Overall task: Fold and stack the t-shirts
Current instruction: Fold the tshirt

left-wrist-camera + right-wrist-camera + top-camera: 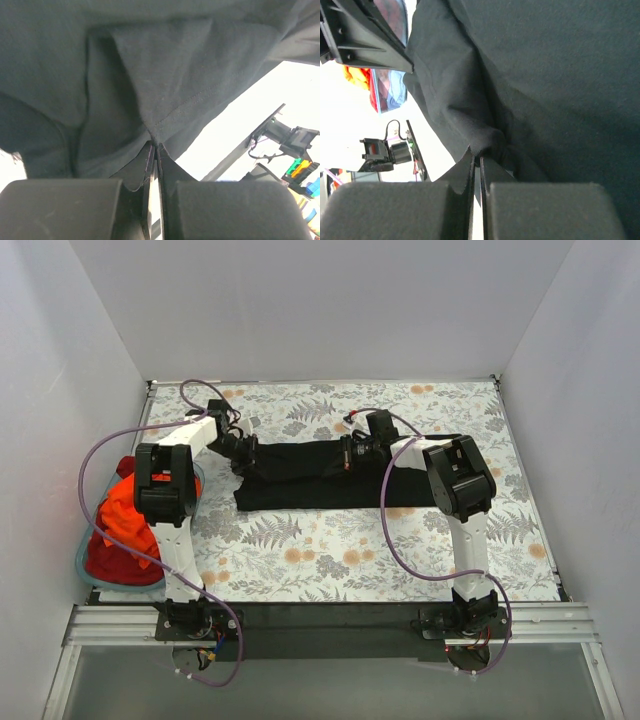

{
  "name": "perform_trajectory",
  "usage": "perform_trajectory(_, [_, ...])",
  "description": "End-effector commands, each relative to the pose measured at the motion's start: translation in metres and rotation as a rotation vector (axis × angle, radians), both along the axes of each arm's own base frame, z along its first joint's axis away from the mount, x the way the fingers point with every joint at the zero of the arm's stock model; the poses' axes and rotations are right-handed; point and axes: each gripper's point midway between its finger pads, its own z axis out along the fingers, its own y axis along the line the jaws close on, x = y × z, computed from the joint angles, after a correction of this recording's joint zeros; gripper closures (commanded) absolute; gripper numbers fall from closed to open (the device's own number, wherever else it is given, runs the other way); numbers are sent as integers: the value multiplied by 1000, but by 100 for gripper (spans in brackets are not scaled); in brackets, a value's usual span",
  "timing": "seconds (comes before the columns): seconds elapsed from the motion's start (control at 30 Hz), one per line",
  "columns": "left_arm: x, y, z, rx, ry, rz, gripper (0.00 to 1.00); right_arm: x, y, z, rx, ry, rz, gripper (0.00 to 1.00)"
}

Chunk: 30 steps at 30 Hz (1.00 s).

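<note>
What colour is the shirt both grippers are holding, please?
Plain black t-shirt, best seen in the top external view.

One black t-shirt. The orange-red shirts are bunched in a single heap, more than one by the look of it, though their exact number cannot be told. One teal basket. One floral tablecloth. Two robot arms, the left arm and the right arm, with one gripper each: the left gripper and the right gripper.
</note>
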Motion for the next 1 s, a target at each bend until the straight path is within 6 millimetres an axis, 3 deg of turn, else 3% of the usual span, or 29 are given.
perform_trajectory(0.0, [-7, 0, 27, -4, -45, 1, 100, -6, -1, 19, 28, -51, 43, 99])
perform_trajectory(0.2, [-5, 5, 19, 28, -62, 4, 96, -13, -6, 9, -24, -50, 61, 97])
perform_trajectory(0.3, [-8, 4, 23, 16, -53, -19, 75, -23, -9, 11, -35, -34, 98, 73])
perform_trajectory(0.37, [-9, 2, 37, -11, -101, -43, 64, -25, -12, 27, -29, -80, 107, 60])
perform_trajectory(0.4, [-6, 1, 45, -25, -139, -48, 62, -27, -13, 32, -26, -106, 119, 51])
perform_trajectory(0.5, [-1, -1, 65, -49, -270, -64, 60, -25, -16, 60, -11, -177, 127, 46])
perform_trajectory(0.63, [17, -1, 71, 6, -364, -52, 60, -18, -39, 82, -51, -275, 154, 52])
perform_trajectory(0.7, [28, -17, 74, 8, -400, -83, 64, 0, -58, 84, -123, -340, 128, 64])
perform_trajectory(0.8, [37, -52, 80, -41, -431, -122, 73, 8, -82, 77, -220, -376, 121, 78])
perform_trajectory(0.83, [38, -63, 72, -52, -413, -140, 78, 10, -89, 76, -239, -390, 121, 79])
perform_trajectory(0.93, [30, -103, 61, -101, -378, -200, 81, 18, -121, 67, -282, -345, 86, 79])
perform_trajectory(0.97, [31, -110, 57, -114, -376, -204, 81, 23, -142, 62, -317, -327, 65, 79])
